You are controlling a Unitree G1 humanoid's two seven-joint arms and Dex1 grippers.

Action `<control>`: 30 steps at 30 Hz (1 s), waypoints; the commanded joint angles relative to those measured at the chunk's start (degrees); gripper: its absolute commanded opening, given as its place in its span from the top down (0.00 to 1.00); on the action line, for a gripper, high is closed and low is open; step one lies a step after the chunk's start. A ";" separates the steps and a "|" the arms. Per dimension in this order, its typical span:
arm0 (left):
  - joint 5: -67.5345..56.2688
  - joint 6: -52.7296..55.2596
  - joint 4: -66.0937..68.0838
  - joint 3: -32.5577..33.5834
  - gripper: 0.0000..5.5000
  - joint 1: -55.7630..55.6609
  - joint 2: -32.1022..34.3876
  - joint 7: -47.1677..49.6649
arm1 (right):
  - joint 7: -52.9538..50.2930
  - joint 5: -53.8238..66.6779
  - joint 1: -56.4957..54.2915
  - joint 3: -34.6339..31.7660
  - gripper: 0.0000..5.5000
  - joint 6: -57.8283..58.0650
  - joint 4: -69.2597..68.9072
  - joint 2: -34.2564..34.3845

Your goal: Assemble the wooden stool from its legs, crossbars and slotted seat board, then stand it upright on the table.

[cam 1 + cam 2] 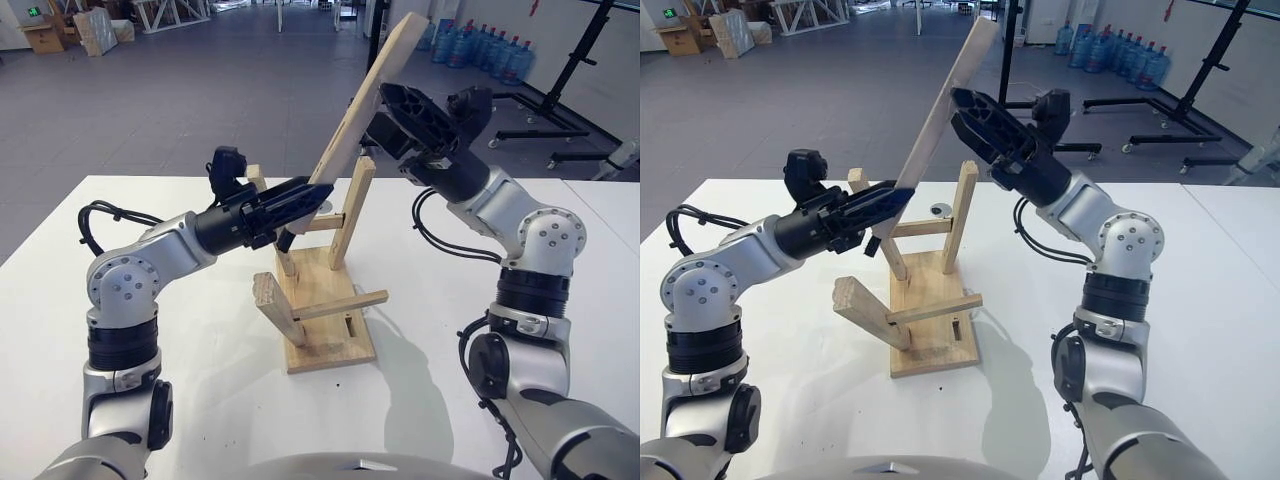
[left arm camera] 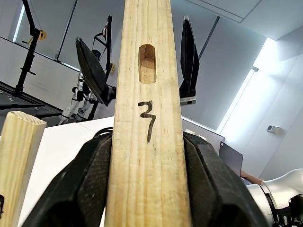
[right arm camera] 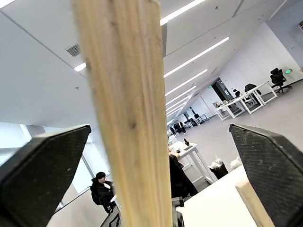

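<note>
Left pincer [image 1: 318, 190] clamps the lower end of a pale, grainy, oval-slotted slat [image 1: 372, 95]; right pincer [image 3: 161, 127] gapes wide around its upper part, not touching.

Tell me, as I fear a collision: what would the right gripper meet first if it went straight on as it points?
Likely the raised wooden leg, standing between the open fingers of the right gripper; depth to it is unclear.

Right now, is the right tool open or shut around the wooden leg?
Open: the right tool's fingers stand wide apart, the wooden leg between them, touching neither.
</note>
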 commanded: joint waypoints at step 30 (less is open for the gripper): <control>1.10 -1.04 -1.36 -2.60 0.63 2.26 1.02 0.19 | -1.77 1.98 1.61 1.57 0.55 -0.55 -2.83 1.24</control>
